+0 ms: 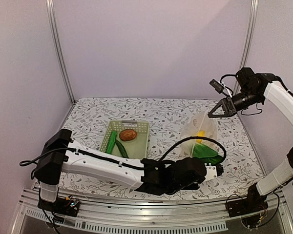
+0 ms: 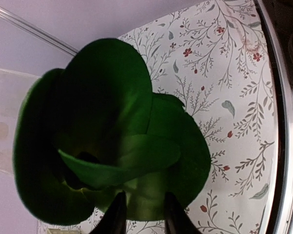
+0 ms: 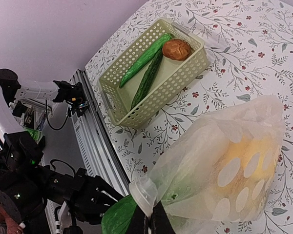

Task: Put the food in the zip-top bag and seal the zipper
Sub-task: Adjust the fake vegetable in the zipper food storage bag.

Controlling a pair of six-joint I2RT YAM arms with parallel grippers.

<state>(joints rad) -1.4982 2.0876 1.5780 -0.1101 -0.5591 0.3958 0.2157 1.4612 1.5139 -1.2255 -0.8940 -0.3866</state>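
The clear dotted zip-top bag point(image 1: 199, 127) stands lifted at the right of the table, with a yellow food piece point(image 1: 200, 134) inside. My right gripper point(image 1: 212, 113) is shut on the bag's top edge and holds it up. In the right wrist view the gripper point(image 3: 150, 223) pinches the whitish zipper rim point(image 3: 154, 192) of the bag point(image 3: 224, 165). My left gripper point(image 1: 211, 164) is partly open by a green leafy vegetable point(image 1: 205, 152) at the bag's lower mouth. In the left wrist view the gripper point(image 2: 142, 215) is at the base of this vegetable point(image 2: 107, 131).
A pale green lattice basket point(image 1: 139, 127) sits left of the bag, holding two long green vegetables point(image 1: 116, 142) and a reddish-brown piece point(image 1: 128, 134); it also shows in the right wrist view point(image 3: 158, 92). The left arm lies across the table's near edge.
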